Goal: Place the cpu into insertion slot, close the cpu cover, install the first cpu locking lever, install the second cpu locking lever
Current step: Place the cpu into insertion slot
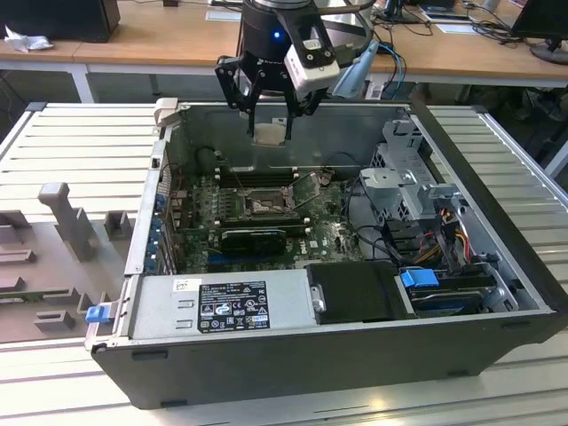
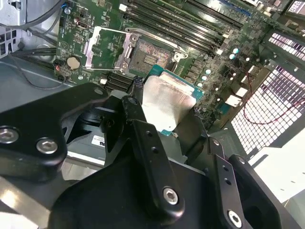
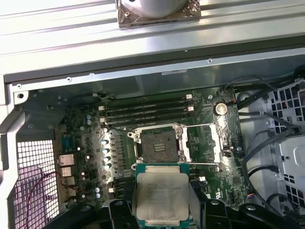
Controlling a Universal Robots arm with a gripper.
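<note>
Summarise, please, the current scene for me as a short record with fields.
end effector: black end effector, shut on the chip, above the open case
cpu: small flat square silvery chip, held, not yet in the socket
insertion slot: square dark-centred socket with metal rim, empty
cpu cover: thin silvery metal frame plate, swung open beside the socket
board: green motherboard, inside the dark grey computer case

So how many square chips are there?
1. The cpu is held in the gripper, above the motherboard, not yet in the slot. More could be hidden elsewhere in the case.
</note>
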